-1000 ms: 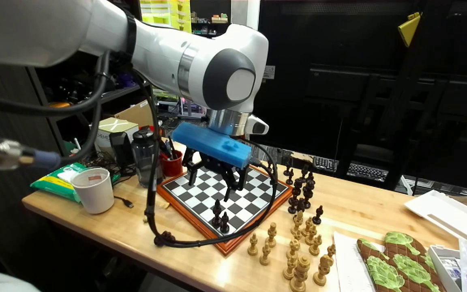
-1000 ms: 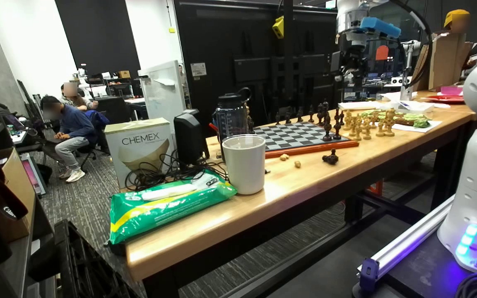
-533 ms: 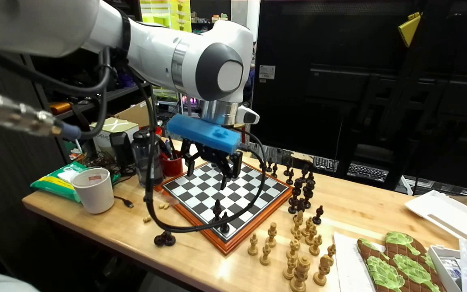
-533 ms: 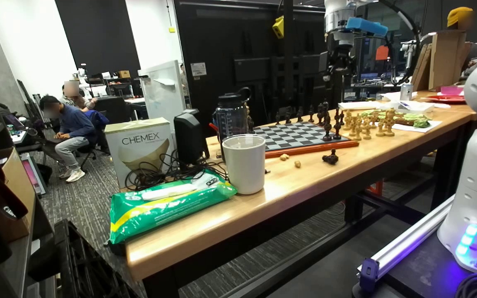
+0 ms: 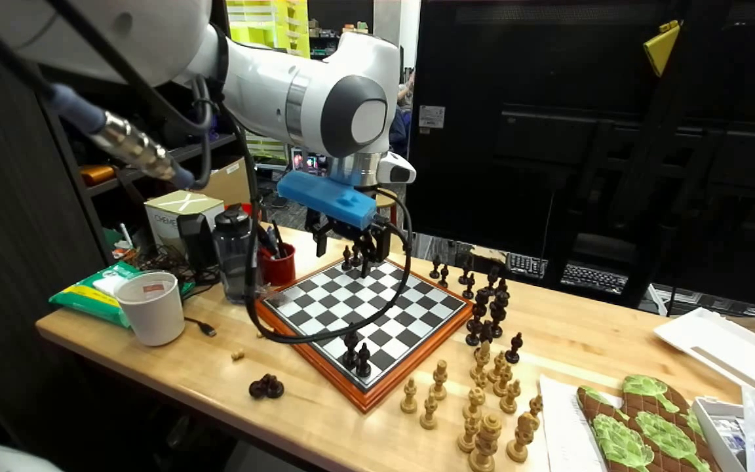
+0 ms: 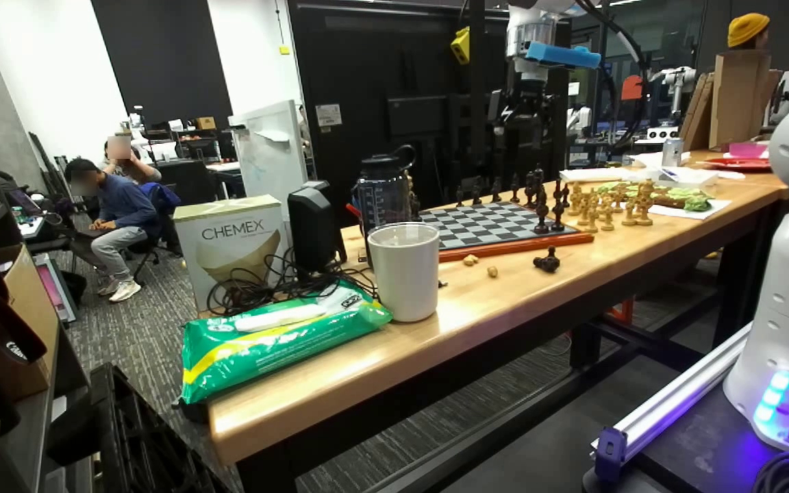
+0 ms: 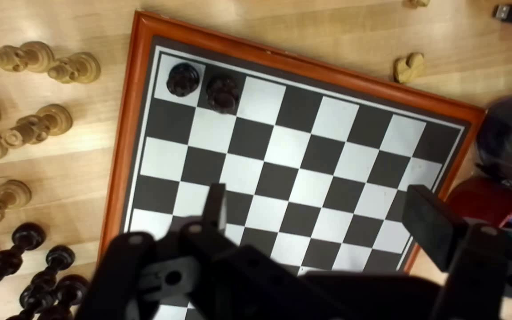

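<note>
Pincer (image 7: 316,200) noted over the chessboard (image 7: 358,162); jaws spread wide, nothing held, no piece seen to be touched. Work judged to be between grasps.

Done, as far as can be read: two dark chess pieces (image 7: 182,80) are stood upright at one corner of the board, on the light corner square and the dark one adjoining. A further dark pair (image 5: 346,257) is made out at the far corner, low behind the pincer; whether it is borne by the board cannot be told.

Left off the board: light wooden chess pieces (image 5: 440,380), grouped upright on the desk (image 5: 587,328) near the first corner; a dark cluster (image 5: 497,308) is ranged alongside. A toppled dark piece (image 6: 546,260), possibly two, is found by the near desk edge. Tan fragments (image 7: 409,67) are scattered beside the board; their kind is unclear.

Surface: pale, glossy wood. Also carried: white mug (image 6: 403,274), green wipes pack (image 6: 278,352), water bottle (image 5: 232,259), red pen cup (image 5: 279,267), artichoke-print oven mitt (image 5: 653,426).

Room: lab or workshop suggested. Grey carpet (image 6: 127,329); a seated person in blue (image 6: 124,212) is noted in an exterior view, near a whiteboard (image 6: 274,150). Tall black panels (image 5: 580,131) are stood behind the desk.
</note>
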`<action>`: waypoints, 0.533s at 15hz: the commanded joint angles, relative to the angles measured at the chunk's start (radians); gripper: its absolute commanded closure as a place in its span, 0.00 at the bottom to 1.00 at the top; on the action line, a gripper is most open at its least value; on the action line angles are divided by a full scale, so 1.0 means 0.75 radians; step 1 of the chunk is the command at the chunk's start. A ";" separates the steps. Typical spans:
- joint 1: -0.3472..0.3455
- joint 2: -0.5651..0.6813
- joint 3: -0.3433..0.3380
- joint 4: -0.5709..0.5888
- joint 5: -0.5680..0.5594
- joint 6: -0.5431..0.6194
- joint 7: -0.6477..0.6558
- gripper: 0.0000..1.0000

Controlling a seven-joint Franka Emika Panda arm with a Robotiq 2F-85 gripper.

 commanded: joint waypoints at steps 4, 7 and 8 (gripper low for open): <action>0.003 0.092 0.021 0.113 0.019 0.080 0.145 0.00; 0.004 0.142 0.030 0.167 0.016 0.089 0.189 0.00; 0.003 0.160 0.037 0.183 0.007 0.104 0.216 0.00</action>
